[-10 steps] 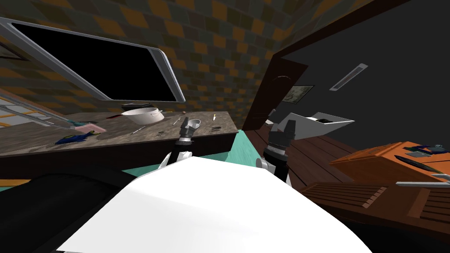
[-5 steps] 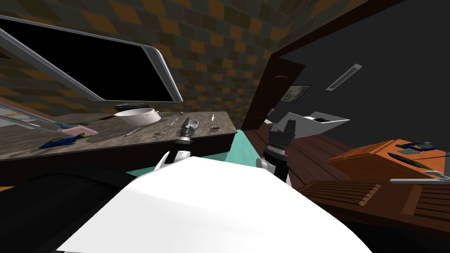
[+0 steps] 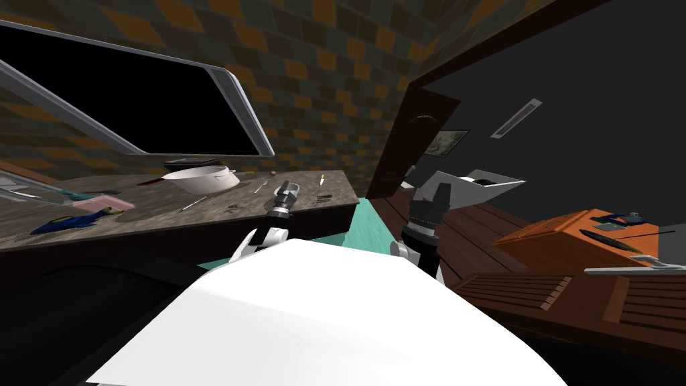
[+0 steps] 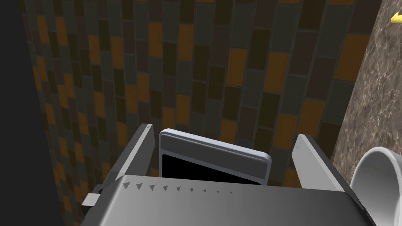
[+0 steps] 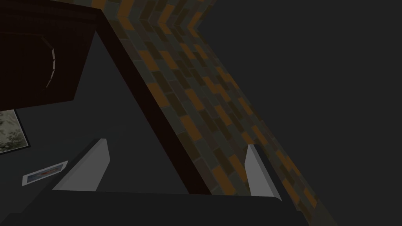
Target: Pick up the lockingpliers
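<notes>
My head has turned a little, so the whole scene slides sideways. The left fingers (image 4: pixel 135 155) stand wide apart over the near edge of the brown marbled stone tabletop (image 3: pixel 134 204), ready to grasp. The right fingers (image 5: pixel 86 168), also apart, wait idle. The lockingpliers, I judge, are the small dark tool (image 3: pixel 325 197) just beside the left fingers, untouched.

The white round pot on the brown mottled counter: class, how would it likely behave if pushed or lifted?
The white round pot looks wide and low, so it would probably slide on the brown mottled counter rather than tip or roll. Its smooth wall may slip between thin fingers; the small side handle seems a safer hold.
</notes>
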